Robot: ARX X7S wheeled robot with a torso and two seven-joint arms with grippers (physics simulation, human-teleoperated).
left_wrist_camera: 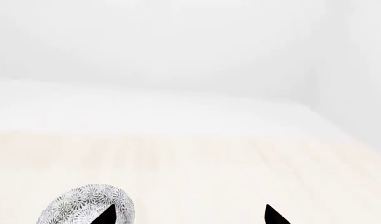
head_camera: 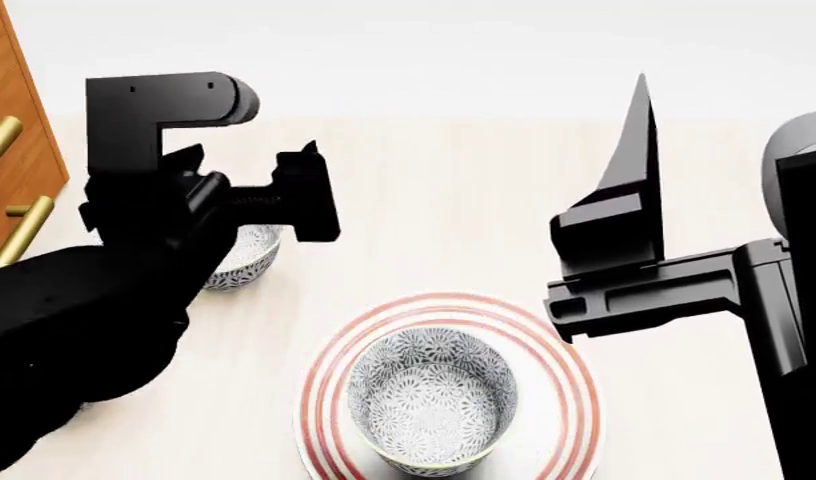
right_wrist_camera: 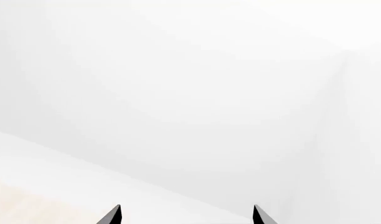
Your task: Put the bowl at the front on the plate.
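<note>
Head view shows two patterned bowls and one plate: the bowl [head_camera: 432,400] sits upright in the centre of the red-ringed plate [head_camera: 575,385] at 6 o'clock, a second bowl [head_camera: 243,257] stands on the pale table [head_camera: 448,200] at 9 o'clock, partly hidden by the left gripper [left_wrist_camera: 189,215], whose fingers are spread wide and hold nothing; the right gripper [right_wrist_camera: 185,215] likewise gapes empty, raised at 3 o'clock

Floral bowl [head_camera: 432,400] upright on red-ringed plate [head_camera: 568,385]
</note>
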